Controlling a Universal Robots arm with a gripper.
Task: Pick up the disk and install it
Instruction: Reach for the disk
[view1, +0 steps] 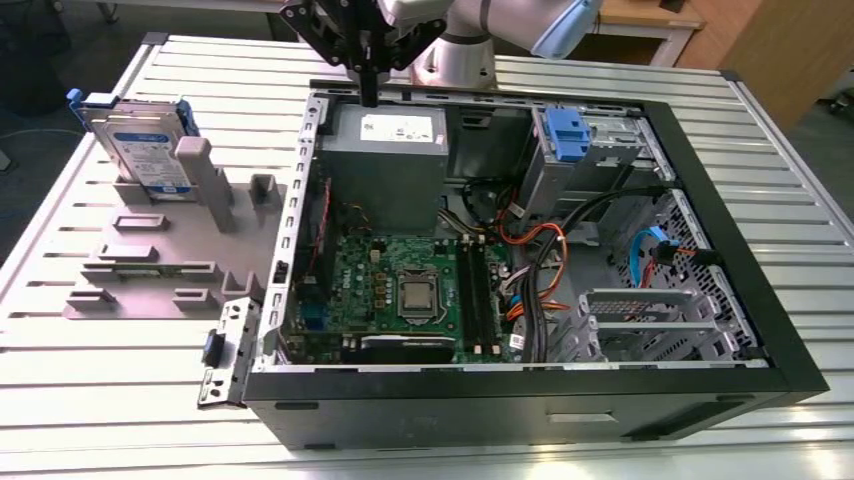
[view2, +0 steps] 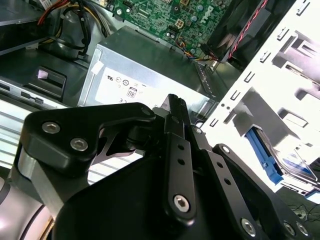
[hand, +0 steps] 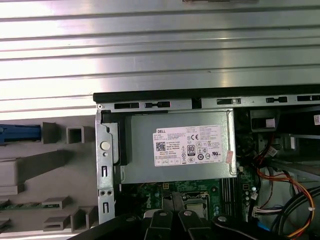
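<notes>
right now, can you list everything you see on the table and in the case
disk: one, silver with blue rails, upright in the fixture, exterior view's left
fixture: one, grey, on the table beside the case
table: one, silver, slatted
computer case: one, black, open
power supply: one, grey with white sticker, inside the case
motherboard: one, green, inside the case
latch piece: one, blue, at the drive bay
gripper: one, black, shut, empty, over the power supply
</notes>
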